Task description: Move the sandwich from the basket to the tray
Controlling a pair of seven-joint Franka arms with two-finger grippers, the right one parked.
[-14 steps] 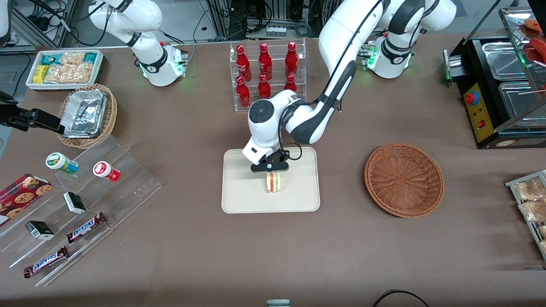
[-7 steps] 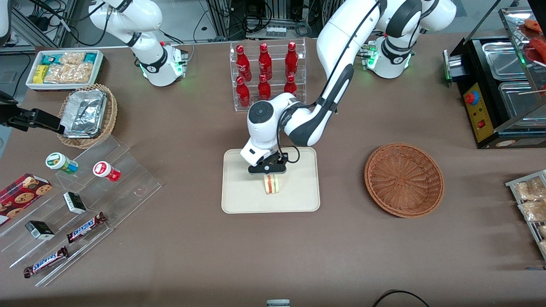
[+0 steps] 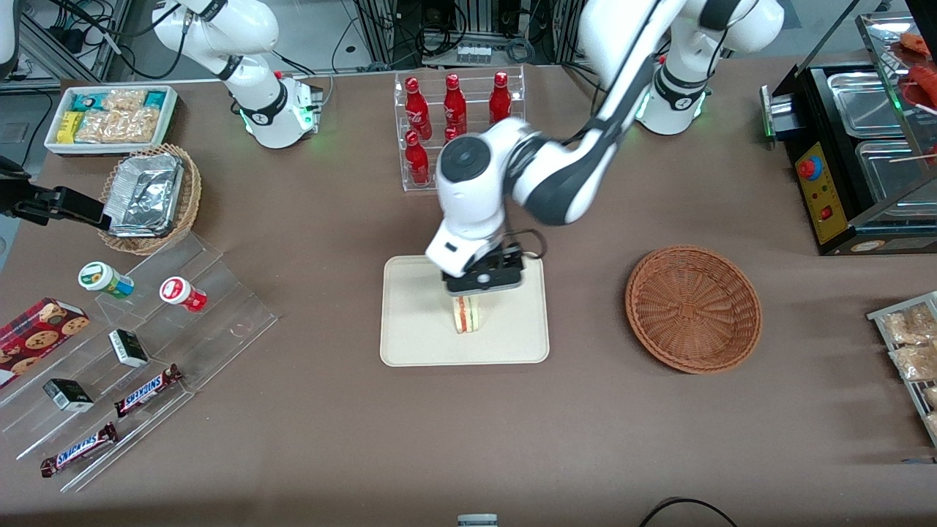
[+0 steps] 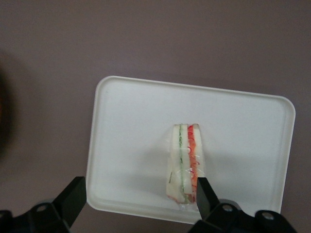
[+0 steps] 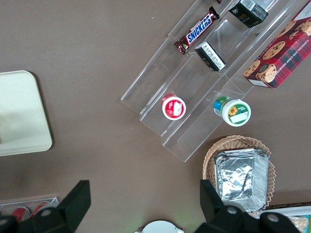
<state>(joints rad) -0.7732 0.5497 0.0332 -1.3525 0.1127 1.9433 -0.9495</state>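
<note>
The sandwich [image 3: 468,315] stands on its edge on the tray [image 3: 410,322], near the tray's middle, cut face with red and green filling turned toward the front camera. One sandwich is present; the wrist view confirms it [image 4: 185,165] rests on the tray [image 4: 131,126] with no contact from my fingers.

Change over the last second: my gripper [image 3: 483,282] was low and closed around the sandwich; it has since risen clear and now hangs directly above it. My jaws are apart, one fingertip [image 4: 73,199] well off to one side of the sandwich and the other close beside it, neither touching. The sandwich kept its position and stayed upright after release.

Judgement: the placement is done; what remains is to retract the arm without brushing the wedge, which could tip since it stands on a narrow edge.

Count: one tray, one brown basket [image 3: 693,307], now empty, lying toward the working arm's end of the table. Farther from the front camera than the tray stands one clear rack of red bottles [image 3: 454,117]; five or six show, the arm covering part
</note>
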